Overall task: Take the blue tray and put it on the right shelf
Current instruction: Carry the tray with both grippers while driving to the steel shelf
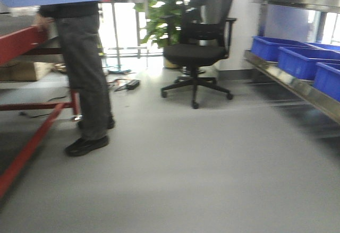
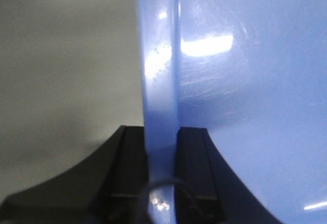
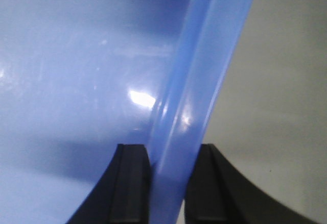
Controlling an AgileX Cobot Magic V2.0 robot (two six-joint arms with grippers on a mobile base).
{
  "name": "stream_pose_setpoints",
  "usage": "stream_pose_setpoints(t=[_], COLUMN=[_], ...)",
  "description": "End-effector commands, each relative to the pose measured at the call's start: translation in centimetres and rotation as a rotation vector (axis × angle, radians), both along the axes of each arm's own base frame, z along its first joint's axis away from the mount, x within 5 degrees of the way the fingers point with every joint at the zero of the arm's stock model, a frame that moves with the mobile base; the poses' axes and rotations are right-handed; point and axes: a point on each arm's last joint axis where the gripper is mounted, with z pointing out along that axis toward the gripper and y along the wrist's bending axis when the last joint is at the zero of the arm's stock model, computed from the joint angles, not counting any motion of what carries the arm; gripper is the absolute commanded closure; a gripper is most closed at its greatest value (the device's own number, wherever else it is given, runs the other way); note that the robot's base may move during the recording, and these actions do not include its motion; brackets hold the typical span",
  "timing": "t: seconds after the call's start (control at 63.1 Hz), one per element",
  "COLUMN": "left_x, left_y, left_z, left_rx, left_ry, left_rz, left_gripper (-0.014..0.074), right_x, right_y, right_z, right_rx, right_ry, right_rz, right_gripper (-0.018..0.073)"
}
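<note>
Left wrist view: the left gripper (image 2: 161,150) is clamped on the rolled rim of the blue tray (image 2: 245,81), with one black finger on each side. The tray's glossy surface spreads to the gripper's right, and blurred grey floor (image 2: 61,71) lies to its left. Right wrist view: the right gripper (image 3: 169,157) pinches the opposite rim, with the tray to its left. Front view, blurred: we see the tray only as a blue strip along the top edge, and both grippers are hidden. The right shelf (image 1: 289,82), carrying dark-blue bins (image 1: 297,60), is cut off at the far right.
</note>
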Motion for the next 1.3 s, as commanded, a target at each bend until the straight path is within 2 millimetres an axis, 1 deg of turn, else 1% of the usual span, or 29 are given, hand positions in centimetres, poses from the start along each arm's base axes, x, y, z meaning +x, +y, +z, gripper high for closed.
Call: stream_pose_setpoints(t=[0.0,1.283], left_x=[-1.97,-1.97], left_y=[-0.5,-0.5], left_z=[1.71,1.71], left_rx=[-0.068,-0.068], left_ry=[0.027,0.027], left_rz=[-0.069,-0.069], left_gripper=[0.0645,0.0645], right_x=[-0.95,-0.95], right_y=[-0.09,-0.09], right_z=[1.33,1.33], right_rx=[0.025,0.025], right_ry=[-0.035,-0.035], right_rz=[0.039,0.039], right_gripper=[0.0502,0.0502])
